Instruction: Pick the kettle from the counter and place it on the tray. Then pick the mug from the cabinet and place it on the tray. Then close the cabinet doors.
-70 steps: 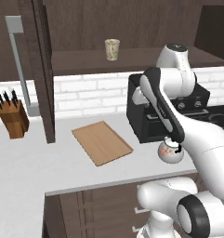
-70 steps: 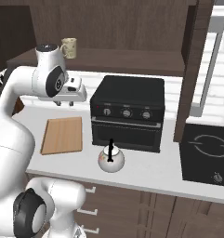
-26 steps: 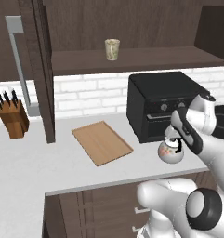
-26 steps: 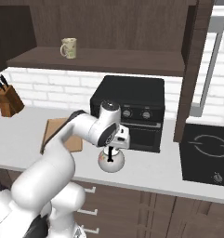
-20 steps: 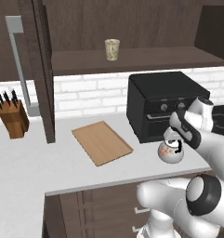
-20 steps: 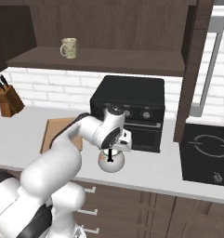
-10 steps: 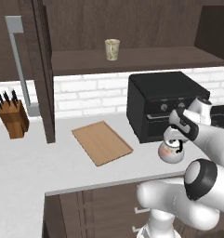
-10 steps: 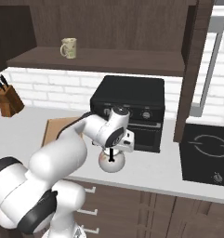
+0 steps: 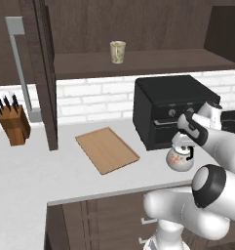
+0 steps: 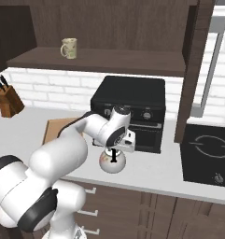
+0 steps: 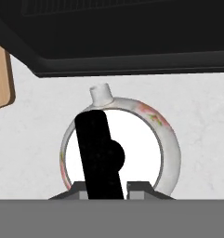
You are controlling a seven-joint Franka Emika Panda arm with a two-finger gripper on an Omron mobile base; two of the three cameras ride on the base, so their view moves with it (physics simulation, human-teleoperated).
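Gripper closed onto the kettle's handle, kettle on the counter before the oven

In the hand view the black handle (image 11: 100, 155) is seen clamped between the two fingertips of the gripper (image 11: 107, 186), narrowly parted; the kettle (image 11: 150, 144) sits centre frame. The right base view shows the mug (image 10: 69, 48) upper left on the cabinet (image 10: 104, 60) shelf — the left base view shows the tray (image 9: 107, 149) whole, centre, on the counter (image 9: 36, 171)

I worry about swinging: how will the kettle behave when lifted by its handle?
The kettle looks rigid and squat. Held by its thin arched handle, which the gripper straddles, it may pivot or swing. Its round body could roll if set down tilted.
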